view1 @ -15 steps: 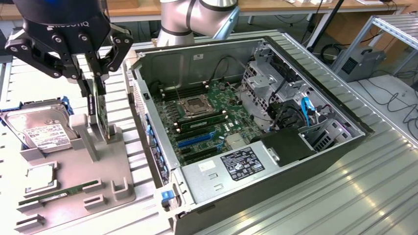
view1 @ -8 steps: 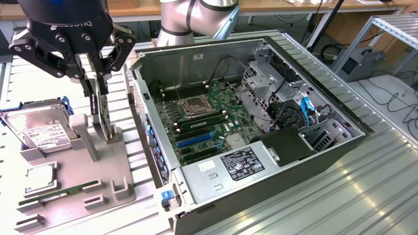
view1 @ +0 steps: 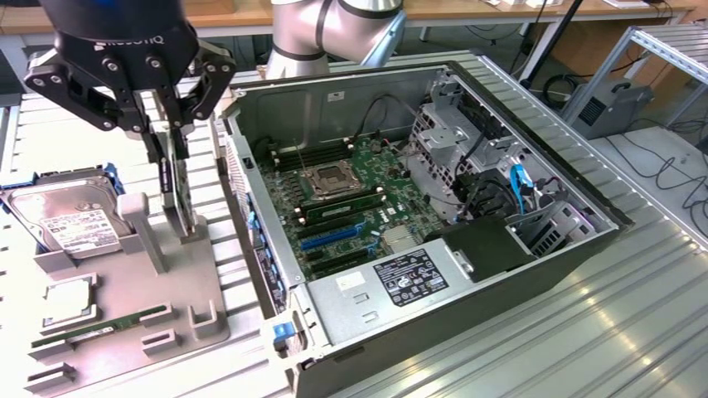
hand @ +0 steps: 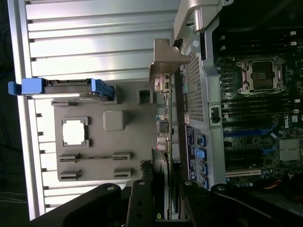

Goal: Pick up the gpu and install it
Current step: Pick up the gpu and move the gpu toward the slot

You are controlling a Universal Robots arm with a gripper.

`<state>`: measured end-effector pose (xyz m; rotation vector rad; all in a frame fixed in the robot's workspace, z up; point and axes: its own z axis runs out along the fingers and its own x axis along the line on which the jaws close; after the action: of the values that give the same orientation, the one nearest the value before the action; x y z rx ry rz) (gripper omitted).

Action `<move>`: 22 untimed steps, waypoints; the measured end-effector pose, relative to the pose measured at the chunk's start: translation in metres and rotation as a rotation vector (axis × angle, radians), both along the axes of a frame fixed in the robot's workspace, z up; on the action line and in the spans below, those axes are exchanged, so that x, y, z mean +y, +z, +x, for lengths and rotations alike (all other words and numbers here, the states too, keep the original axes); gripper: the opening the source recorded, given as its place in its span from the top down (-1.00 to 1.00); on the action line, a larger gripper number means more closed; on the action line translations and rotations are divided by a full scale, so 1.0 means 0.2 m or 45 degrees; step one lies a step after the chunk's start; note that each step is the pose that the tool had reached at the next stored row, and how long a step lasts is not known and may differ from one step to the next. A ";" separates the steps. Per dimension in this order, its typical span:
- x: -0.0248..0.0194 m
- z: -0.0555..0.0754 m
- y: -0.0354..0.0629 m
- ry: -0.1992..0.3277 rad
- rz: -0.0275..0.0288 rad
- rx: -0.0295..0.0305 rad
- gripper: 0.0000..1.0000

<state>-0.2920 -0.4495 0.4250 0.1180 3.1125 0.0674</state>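
Pick-up step: the dark fingers (view1: 152, 141) are clamped on the thin black gpu card (view1: 181, 199), upright at the grey plastic stand (view1: 133, 274). Installing calls for squaring it to a blue motherboard slot (view1: 332, 237).

In the exterior view your gripper (view1: 168, 143) is hanging at about ten o'clock, with its black body on top and its fingers pointing straight down. The two fingers are pressing from both sides on the upper part of the gpu (view1: 177, 195), while the outer links are spreading wide. Your grey arm (view1: 332, 29) is showing at twelve o'clock.
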 end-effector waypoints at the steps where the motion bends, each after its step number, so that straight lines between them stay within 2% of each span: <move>1: 0.000 0.00 0.000 0.000 0.0001 0.0000 0.47; 22: 0.000 0.06 0.000 0.000 0.0001 0.0001 0.47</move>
<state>-0.2804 -0.4495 0.4250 0.1180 3.1125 0.0675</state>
